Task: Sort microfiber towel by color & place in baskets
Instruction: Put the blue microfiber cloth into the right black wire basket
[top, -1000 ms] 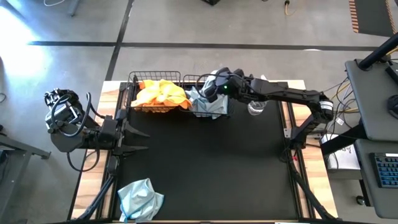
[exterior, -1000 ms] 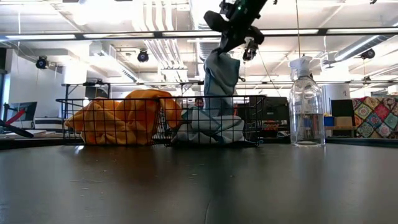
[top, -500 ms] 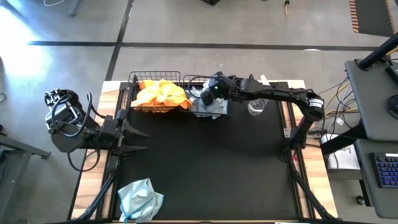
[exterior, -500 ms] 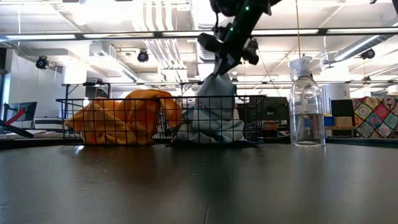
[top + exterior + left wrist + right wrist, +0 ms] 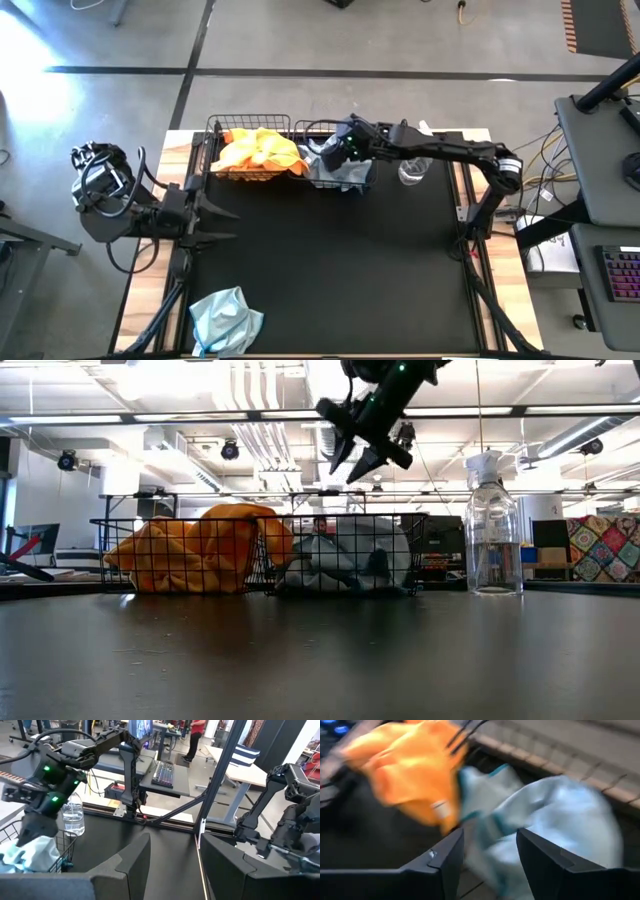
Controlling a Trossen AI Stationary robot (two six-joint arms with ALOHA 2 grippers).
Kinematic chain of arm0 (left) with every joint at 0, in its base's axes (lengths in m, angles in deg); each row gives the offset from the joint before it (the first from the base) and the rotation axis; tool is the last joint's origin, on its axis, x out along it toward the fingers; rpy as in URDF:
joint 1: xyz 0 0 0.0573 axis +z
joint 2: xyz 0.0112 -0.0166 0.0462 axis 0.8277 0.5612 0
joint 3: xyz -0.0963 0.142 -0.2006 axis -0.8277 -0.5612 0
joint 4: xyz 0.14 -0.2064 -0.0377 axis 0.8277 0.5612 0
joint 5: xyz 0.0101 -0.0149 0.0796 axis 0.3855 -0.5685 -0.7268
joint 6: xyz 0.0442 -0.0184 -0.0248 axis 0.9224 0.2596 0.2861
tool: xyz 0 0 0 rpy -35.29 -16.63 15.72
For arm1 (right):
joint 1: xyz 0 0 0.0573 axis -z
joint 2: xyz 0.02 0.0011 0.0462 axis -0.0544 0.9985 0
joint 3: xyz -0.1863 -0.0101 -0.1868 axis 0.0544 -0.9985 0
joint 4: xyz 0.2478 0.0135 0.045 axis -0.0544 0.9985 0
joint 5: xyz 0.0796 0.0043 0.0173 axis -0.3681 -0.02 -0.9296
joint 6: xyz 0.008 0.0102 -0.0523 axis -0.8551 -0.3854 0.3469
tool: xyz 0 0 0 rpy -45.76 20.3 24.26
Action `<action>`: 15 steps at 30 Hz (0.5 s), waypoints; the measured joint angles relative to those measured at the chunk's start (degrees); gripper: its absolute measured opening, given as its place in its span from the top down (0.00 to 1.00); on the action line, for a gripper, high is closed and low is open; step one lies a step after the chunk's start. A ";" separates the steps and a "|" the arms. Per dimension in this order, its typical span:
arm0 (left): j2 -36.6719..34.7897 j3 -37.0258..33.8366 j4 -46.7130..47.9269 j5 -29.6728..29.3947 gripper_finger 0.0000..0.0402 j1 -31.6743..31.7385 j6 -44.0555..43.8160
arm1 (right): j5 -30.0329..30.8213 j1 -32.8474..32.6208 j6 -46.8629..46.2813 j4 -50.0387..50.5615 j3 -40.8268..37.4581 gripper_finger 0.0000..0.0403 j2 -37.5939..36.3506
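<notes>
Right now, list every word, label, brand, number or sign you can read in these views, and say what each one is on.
None can be read.
Spray bottle: clear, no label visible.
Baskets: bare black wire, no tags.
Orange towels and blue-grey towels: no legible print.
Monitor in the room behind: content too blurred to read.

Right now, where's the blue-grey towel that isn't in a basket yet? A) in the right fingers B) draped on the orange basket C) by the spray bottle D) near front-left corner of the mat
D: a loose blue-grey towel lies at the mat's near left corner, apart from both baskets.
</notes>
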 joint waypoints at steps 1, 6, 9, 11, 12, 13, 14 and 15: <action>-0.15 0.00 0.03 0.02 0.61 0.00 0.00 | -2.28 -0.17 -0.78 -0.02 0.00 0.56 -0.31; -0.86 0.00 0.74 0.02 0.61 0.00 0.00 | -11.60 -2.36 -2.14 -0.47 0.00 0.59 -2.57; -1.16 0.00 1.91 0.04 0.61 -0.01 -0.02 | -13.63 -5.51 -2.12 -0.62 0.45 0.61 -3.94; -1.36 0.00 2.68 0.07 0.61 -0.02 -0.06 | -14.08 -7.89 -2.04 -0.53 1.17 0.62 -4.39; -1.53 0.00 3.19 0.07 0.61 0.00 -0.26 | -14.08 -9.10 -1.99 -0.59 1.71 0.63 -4.49; -1.64 0.00 3.63 0.08 0.61 0.00 -0.64 | -14.07 -10.38 -1.92 -0.62 2.28 0.63 -4.60; -1.76 0.00 4.14 0.10 0.61 0.00 -1.48 | -14.06 -11.57 -1.69 -0.62 2.86 0.64 -4.74; -1.89 0.00 4.97 0.10 0.61 -0.02 -2.71 | -14.07 -12.84 -1.48 -0.65 3.45 0.64 -4.81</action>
